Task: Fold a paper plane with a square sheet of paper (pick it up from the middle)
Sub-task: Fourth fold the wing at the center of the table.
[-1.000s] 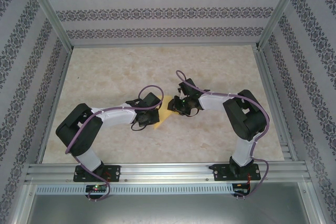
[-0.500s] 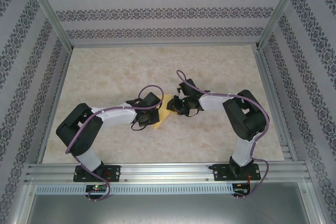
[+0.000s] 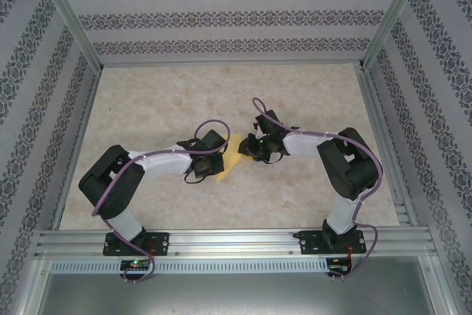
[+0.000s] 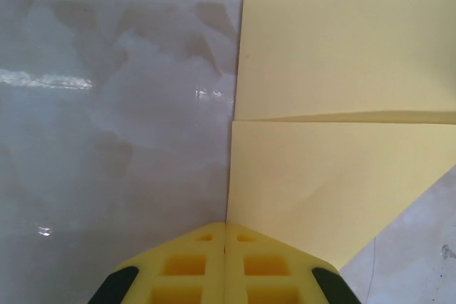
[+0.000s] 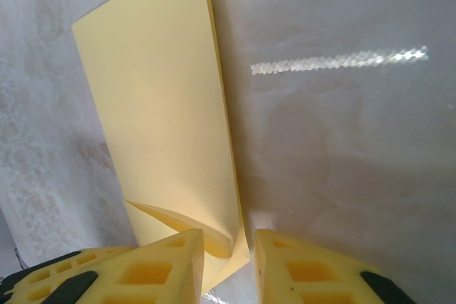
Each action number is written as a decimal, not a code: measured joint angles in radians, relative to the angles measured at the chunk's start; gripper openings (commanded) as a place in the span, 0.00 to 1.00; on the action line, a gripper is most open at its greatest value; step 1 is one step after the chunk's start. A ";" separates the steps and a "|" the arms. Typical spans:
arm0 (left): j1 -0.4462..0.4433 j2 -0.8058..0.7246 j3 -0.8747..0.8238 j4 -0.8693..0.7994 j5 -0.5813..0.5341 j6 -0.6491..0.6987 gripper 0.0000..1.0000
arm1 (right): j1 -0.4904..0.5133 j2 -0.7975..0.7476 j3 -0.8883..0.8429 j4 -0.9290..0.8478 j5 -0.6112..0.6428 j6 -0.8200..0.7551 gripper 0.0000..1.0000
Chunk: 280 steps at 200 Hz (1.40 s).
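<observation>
The square sheet of paper (image 3: 234, 156) is yellow and folded, lying on the tabletop between my two grippers. In the left wrist view the paper (image 4: 342, 69) shows a crease across it, and its straight edge runs down to my left gripper (image 4: 226, 224). That gripper is shut, its tips together at the paper's edge; I cannot tell if any paper is pinched. In the right wrist view the paper (image 5: 157, 90) is a long folded strip. A curled flap at its near corner sits in the gap of my right gripper (image 5: 229, 236), whose fingers stand slightly apart. From above, the left gripper (image 3: 219, 161) and the right gripper (image 3: 248, 151) face each other.
The beige mottled table (image 3: 162, 101) is ringed by an aluminium frame (image 3: 228, 240) and patterned walls. Purple cables loop over both arms near the paper.
The right gripper's jaws have narrowed a little around the paper's curled corner, and the right arm has shifted slightly. The left arm has not moved.
</observation>
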<state>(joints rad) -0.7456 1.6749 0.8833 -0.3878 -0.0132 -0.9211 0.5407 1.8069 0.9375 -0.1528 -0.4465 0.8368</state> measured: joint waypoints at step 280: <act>0.006 -0.197 0.106 -0.160 -0.031 0.120 0.59 | -0.016 -0.158 -0.017 0.046 -0.056 0.013 0.04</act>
<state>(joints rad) -0.7395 1.4776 0.9890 -0.5480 -0.0444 -0.8009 0.5243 1.6485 0.9203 -0.1070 -0.5022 0.8494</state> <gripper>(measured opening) 0.549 0.051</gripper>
